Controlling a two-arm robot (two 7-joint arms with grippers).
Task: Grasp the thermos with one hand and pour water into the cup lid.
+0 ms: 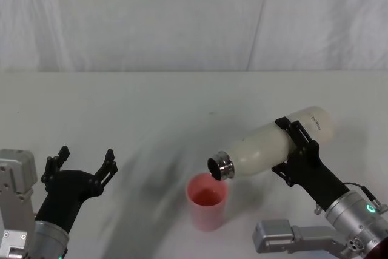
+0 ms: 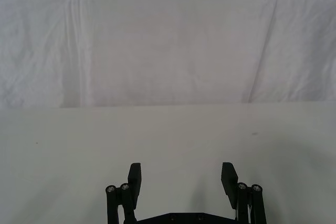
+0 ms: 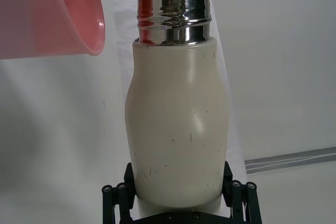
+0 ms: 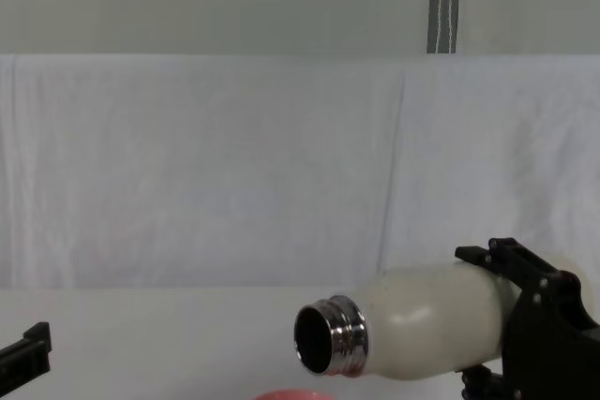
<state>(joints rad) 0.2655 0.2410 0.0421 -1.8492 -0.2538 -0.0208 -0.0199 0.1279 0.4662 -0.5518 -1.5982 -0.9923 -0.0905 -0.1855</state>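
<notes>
The tabletop [image 1: 121,107], draped in white cloth, carries one thing of the task, and the other hangs above it.

The thermos [image 1: 273,144] is the largest piece: cream-white, held off the surface near the tabletop's near right part, tipped nearly flat with its steel neck [image 1: 221,167] aimed toward the left and slightly down. The right claw [image 1: 297,150] is clamped across its body toward the base end, one jaw on each flank. That hold looks firm, so the pour should come from a slow roll of the wrist, not from shifting the grip.

The left claw [image 1: 82,165] hangs over the near left part of the tabletop, jaws spread with nothing between them, well apart from the work. It is best left there.

The cup lid [image 1: 207,201], pink-red, stands upright close to the near edge, about at its middle. The bottle's mouth sits just above the lid's far right rim, apart from it. No stream can be made out at the mouth, so I judge the pour to be at its start or just short of it.

To do it well: keep the mouth over the lid's centre rather than its rim, deepen the tilt in small amounts, and avoid lowering the neck onto the rim, since the light lid would likely tip or slide.
</notes>
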